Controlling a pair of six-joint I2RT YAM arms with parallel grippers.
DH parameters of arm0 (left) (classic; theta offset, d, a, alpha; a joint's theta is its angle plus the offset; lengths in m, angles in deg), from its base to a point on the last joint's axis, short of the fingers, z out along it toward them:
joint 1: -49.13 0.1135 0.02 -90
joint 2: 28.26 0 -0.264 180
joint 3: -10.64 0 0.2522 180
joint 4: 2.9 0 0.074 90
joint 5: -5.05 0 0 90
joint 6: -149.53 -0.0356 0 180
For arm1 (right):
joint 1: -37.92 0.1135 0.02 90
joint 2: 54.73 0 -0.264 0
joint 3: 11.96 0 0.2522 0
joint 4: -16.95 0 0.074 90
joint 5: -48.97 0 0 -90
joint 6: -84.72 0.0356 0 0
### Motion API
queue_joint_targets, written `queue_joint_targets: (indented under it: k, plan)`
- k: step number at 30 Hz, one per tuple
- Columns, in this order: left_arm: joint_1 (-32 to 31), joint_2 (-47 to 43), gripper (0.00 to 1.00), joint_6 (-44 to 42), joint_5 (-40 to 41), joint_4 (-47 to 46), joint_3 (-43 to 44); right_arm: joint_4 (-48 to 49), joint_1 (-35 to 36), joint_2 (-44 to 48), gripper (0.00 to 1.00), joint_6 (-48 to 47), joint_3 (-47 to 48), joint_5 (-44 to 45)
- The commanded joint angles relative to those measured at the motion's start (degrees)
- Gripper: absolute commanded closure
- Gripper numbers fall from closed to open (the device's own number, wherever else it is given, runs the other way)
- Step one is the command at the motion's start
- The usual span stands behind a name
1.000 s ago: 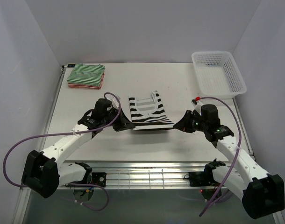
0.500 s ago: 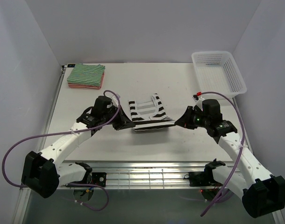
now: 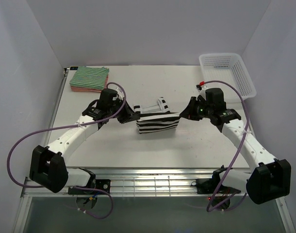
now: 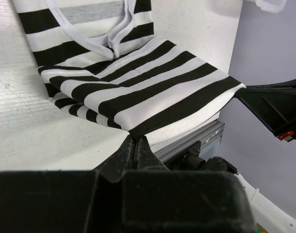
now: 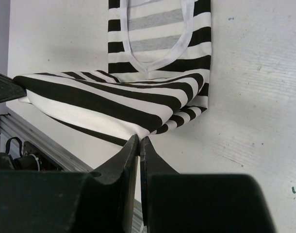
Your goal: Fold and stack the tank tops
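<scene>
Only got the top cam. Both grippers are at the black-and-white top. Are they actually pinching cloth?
Observer: The left one is. In the left wrist view, the left gripper is shut on a corner of the black-and-white tank top, on its raised upper layer.
Operator: Right side?
Observer: Same. In the right wrist view, the right gripper is shut on the opposite corner of that layer.
Operator: Is the fold laid down?
Observer: Not yet. The right wrist view shows the held edge stretched between the two grippers and raised off the table. The neckline beyond it is uncovered.
</scene>
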State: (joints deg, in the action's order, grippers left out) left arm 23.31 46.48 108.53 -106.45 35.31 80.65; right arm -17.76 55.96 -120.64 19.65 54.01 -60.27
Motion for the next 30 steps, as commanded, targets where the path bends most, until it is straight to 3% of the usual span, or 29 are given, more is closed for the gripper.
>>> queue_joint_targets:
  k: [1,30]
  plan:
    - [1.48,1.36,1.00,-1.09,3.47,0.16,3.77,3.28,-0.64,-3.07,0.92,-2.16,4.65,2.02]
    - [12.20,27.82,1.00,-1.01,-1.44,-5.81,16.70,7.59,-2.57,-38.67,0.92,-4.19,31.99,-2.54]
